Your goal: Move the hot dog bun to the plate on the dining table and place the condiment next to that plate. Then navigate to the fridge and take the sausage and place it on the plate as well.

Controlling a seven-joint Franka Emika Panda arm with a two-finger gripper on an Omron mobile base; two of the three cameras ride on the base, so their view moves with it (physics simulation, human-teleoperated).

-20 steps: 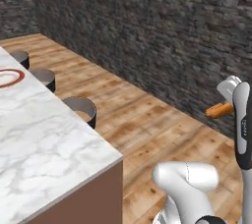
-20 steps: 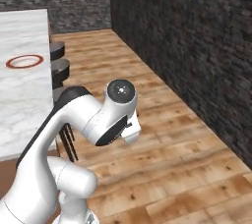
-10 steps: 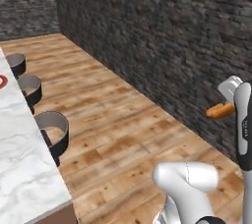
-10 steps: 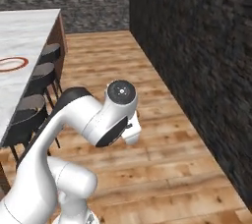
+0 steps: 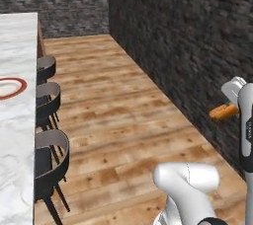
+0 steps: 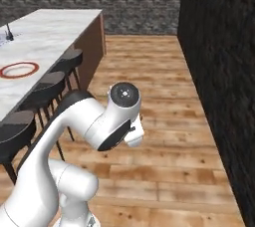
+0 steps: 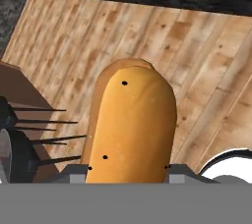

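- Hot dog bun [image 7: 132, 125]: orange-tan roll, held in the gripper [image 7: 129, 173]; in the hand view it rises straight up from between the jaws, a few small dark specks on its crust.
- Jaws: pinching the bun at its lower end, one finger on each side; only the grey finger tips show at the base of the roll.
- In the left base view the bun [image 5: 223, 112] sticks out sideways from the raised hand, high above the wooden floor [image 5: 118, 120], just beside the dark stone wall [image 5: 183, 36].
- Plate [image 5: 11, 87]: white with red-orange rim, lying flat on the dining table [image 5: 15, 169], well apart from the bun; nothing on it. Also seen in the right base view [image 6: 19, 69].
- Dining table: white marble, grey veins, brown base; the plate sits near the table's long edge facing the bun.
- Stools [image 5: 48, 157]: three dark seats in a row along that same table edge, between the table and the bun.
- A small dark item [image 6: 8, 34] stands on the table beyond the plate; too small to identify.
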